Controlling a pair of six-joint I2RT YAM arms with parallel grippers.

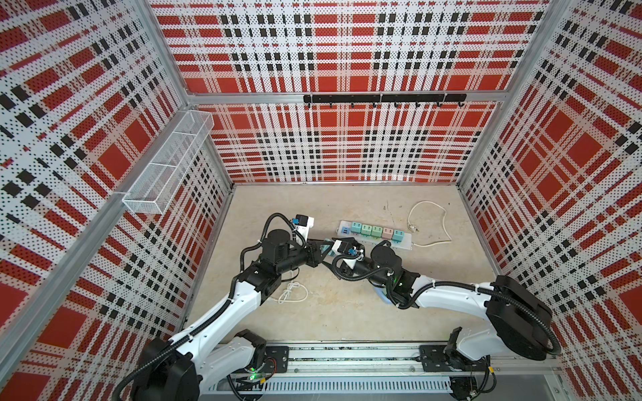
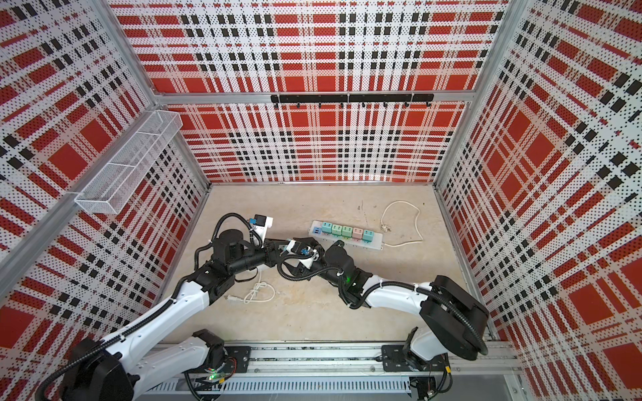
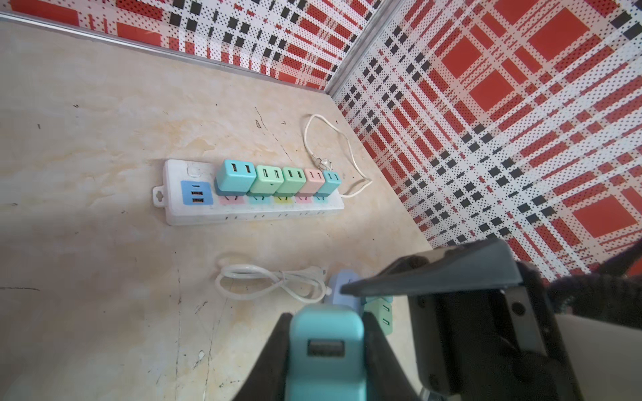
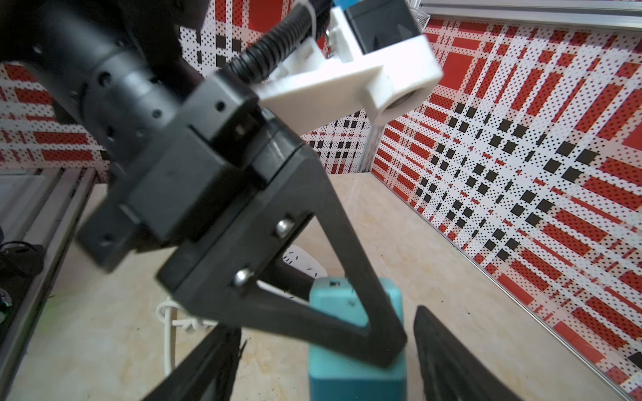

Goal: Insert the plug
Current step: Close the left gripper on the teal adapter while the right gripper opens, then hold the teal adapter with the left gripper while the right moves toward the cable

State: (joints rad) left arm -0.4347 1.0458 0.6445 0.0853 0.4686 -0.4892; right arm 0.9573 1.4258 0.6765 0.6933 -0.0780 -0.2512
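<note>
Top view: teal cube plug (image 1: 325,248) is held just short of the white power strip (image 1: 406,242), which is laid crosswise. Left wrist: plug is pinched by the left pincer (image 3: 326,319), strip ahead. Right wrist: right pincer (image 4: 328,321) is spread around it.

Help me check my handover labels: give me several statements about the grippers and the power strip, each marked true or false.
1. The left gripper is shut on a teal plug. True.
2. The right gripper is clamped on that plug. False: its jaws stand open on either side, clear of it.
3. Five plugs sit in the power strip. True.
4. All of them are green. False: two are teal, two green, one pink.
5. A white cable lies bundled on the table, apart from the strip. True.
</note>
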